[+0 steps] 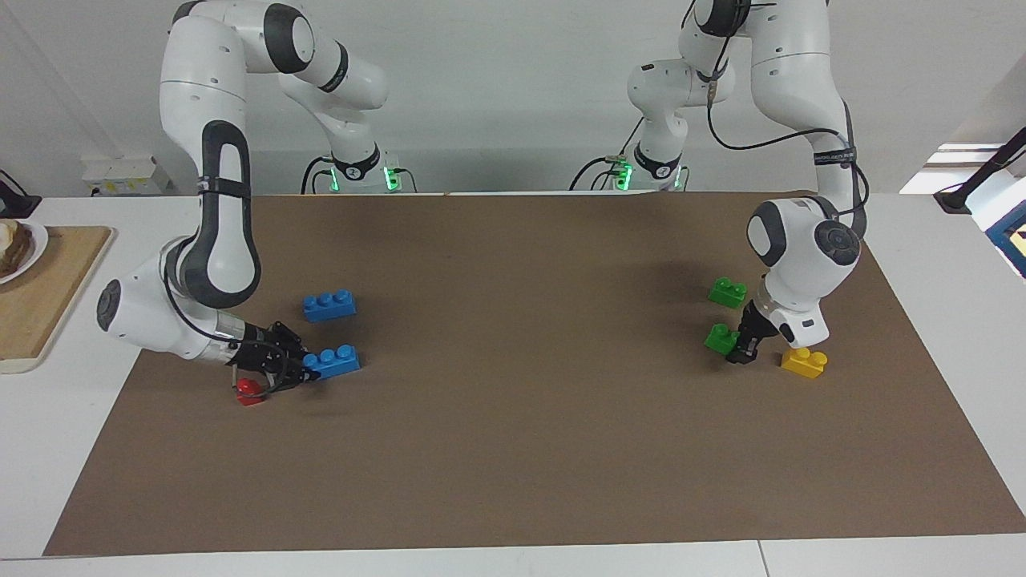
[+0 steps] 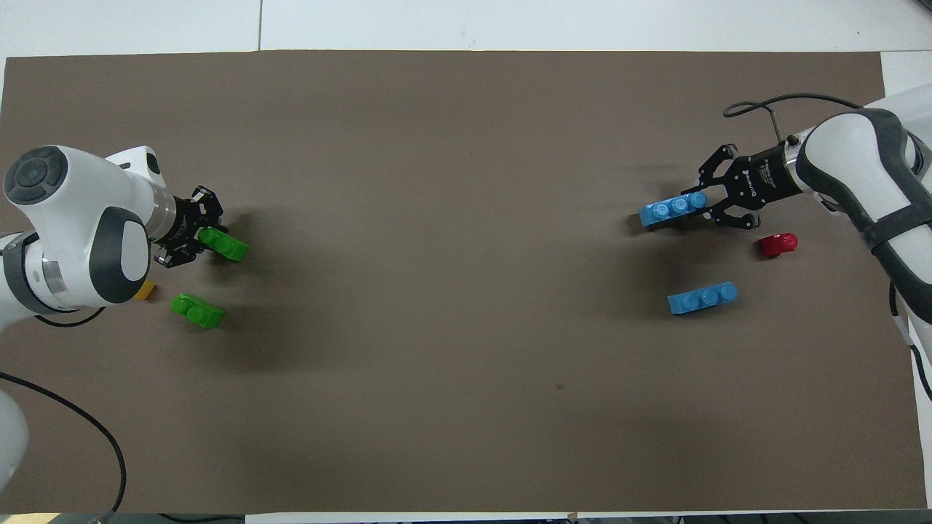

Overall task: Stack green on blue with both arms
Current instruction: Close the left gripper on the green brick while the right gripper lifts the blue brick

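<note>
The right gripper [image 2: 705,206] is clenching the blue brick [image 2: 673,209], its long axis pointing toward the left arm's end of the mat [image 2: 451,407]; the left gripper [image 1: 742,350] is grasping the green brick [image 1: 721,337]. The facing view is showing a yellow brick [image 1: 804,361] that the overhead view is mostly hiding.

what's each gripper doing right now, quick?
Left gripper: shut on the green brick that lies farther from the robots.
Right gripper: shut on the blue brick that lies farther from the robots.

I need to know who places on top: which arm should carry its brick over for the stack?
Probably right: the right gripper is already moving the blue brick; the left gripper is still, shut on the green brick.
</note>
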Robot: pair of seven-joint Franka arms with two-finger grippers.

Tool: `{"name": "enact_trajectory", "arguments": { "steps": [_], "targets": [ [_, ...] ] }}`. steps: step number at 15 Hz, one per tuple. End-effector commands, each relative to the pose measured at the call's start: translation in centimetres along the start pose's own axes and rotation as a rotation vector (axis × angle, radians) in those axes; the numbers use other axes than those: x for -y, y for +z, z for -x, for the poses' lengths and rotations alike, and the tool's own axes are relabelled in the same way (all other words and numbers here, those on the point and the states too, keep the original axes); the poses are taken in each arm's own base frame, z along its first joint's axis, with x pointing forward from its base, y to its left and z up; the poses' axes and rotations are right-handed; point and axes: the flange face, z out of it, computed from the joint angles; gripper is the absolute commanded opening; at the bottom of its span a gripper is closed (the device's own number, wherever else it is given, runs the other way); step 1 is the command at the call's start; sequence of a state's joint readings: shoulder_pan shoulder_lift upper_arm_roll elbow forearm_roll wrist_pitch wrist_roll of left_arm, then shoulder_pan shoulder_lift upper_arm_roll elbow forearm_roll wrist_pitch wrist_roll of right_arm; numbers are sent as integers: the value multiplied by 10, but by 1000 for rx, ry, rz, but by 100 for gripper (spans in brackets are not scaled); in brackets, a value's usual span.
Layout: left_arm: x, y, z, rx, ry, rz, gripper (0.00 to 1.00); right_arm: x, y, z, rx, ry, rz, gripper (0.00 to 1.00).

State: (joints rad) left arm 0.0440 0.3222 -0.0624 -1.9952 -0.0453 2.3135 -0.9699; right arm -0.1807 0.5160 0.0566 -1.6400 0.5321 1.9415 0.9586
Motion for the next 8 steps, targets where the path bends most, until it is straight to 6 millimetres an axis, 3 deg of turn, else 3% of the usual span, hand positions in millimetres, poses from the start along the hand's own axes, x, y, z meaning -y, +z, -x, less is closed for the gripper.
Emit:
{"name": "enact_trajectory", "arguments": {
  "steps": [1,3,5,8],
  "targets": [
    [1,1,-1,5,4,18,0,28,-18,60,5,18,-42,0],
    [-6,-7,4,3,6,23,0,42,-15,112,3,103,-51,0],
    [-10,-31,5,11,-1,12,0,53,-2,166,26,138,-65,0],
    [-23,-73,17,5,-82,25,0,54,43,238,68,166,-75,0]
  ]
}}
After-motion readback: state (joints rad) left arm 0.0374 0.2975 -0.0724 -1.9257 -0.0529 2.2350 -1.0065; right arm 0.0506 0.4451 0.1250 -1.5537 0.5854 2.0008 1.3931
